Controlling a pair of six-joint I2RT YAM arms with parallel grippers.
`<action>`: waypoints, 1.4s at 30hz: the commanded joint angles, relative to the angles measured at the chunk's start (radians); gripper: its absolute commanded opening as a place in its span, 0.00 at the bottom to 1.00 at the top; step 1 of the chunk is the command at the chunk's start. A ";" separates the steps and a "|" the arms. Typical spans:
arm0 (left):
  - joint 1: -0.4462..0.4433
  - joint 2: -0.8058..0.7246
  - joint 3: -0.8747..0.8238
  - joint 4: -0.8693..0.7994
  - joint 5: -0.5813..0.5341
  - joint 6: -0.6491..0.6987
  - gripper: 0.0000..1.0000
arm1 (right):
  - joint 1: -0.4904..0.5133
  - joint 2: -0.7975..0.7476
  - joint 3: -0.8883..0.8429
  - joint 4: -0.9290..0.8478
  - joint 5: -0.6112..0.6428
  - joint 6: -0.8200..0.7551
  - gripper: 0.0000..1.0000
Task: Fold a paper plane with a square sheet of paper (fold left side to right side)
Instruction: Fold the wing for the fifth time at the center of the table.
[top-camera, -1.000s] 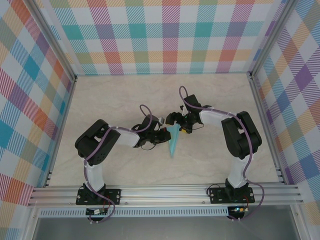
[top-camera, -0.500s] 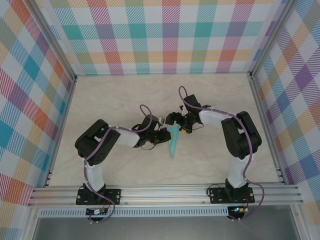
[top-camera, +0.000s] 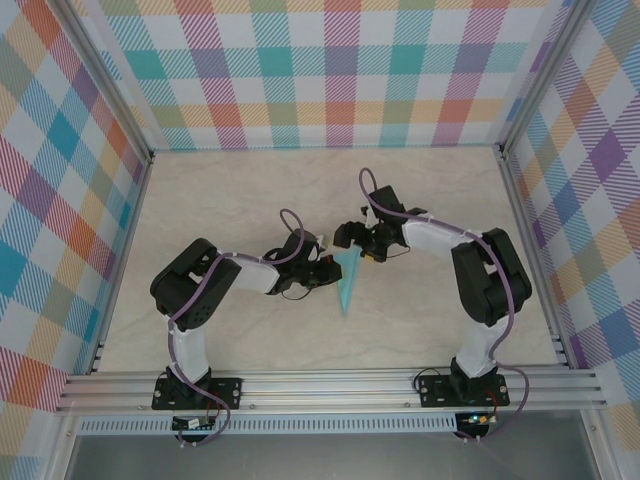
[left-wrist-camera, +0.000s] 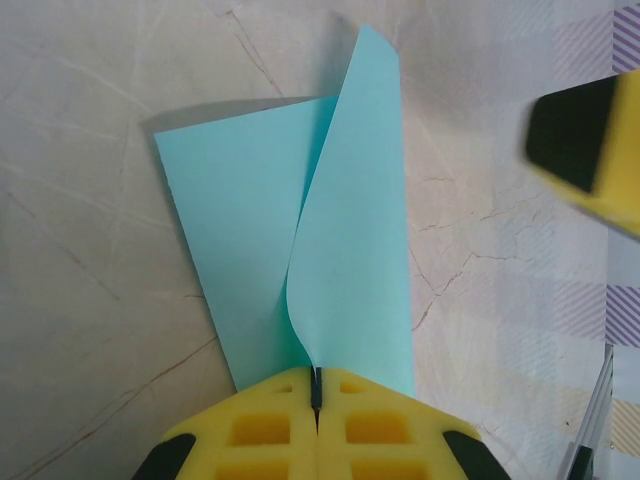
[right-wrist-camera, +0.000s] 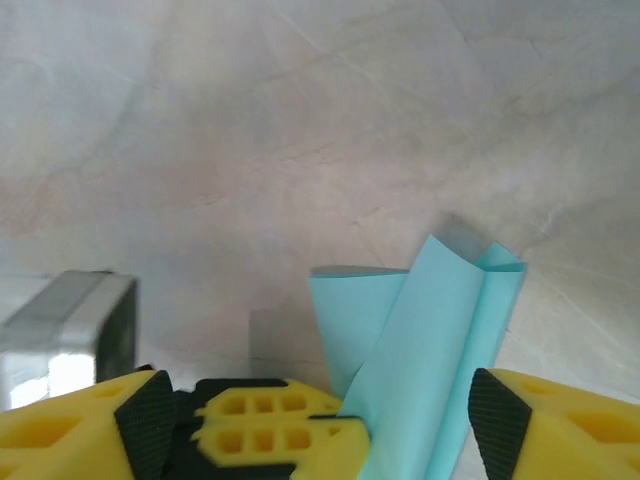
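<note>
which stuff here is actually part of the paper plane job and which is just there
Part of the job: paper plane, one flap raised; left gripper, pinching it; right gripper, open by its wide end.
Just there: table; checked walls; metal frame rail.

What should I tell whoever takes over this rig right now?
Left tool: shut, pinching the plane.
Right tool: open, its fingers either side of the plane, not gripping it.
Plane: on the table between the two arms, sharp tip toward the arm bases.
Done: the sheet is already folded into a narrow dart.
Left: one flap curls up off the lower layer. It probably needs folding over and pressing flat.
</note>
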 joint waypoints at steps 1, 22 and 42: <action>0.009 0.039 0.014 -0.009 -0.014 0.029 0.00 | -0.001 -0.037 -0.013 -0.038 0.015 -0.014 0.65; 0.009 0.039 0.035 -0.040 -0.004 0.050 0.00 | 0.042 0.126 0.015 -0.042 -0.042 0.005 0.27; 0.009 0.047 0.047 -0.044 -0.001 0.048 0.02 | 0.045 0.139 -0.015 -0.081 0.038 -0.012 0.26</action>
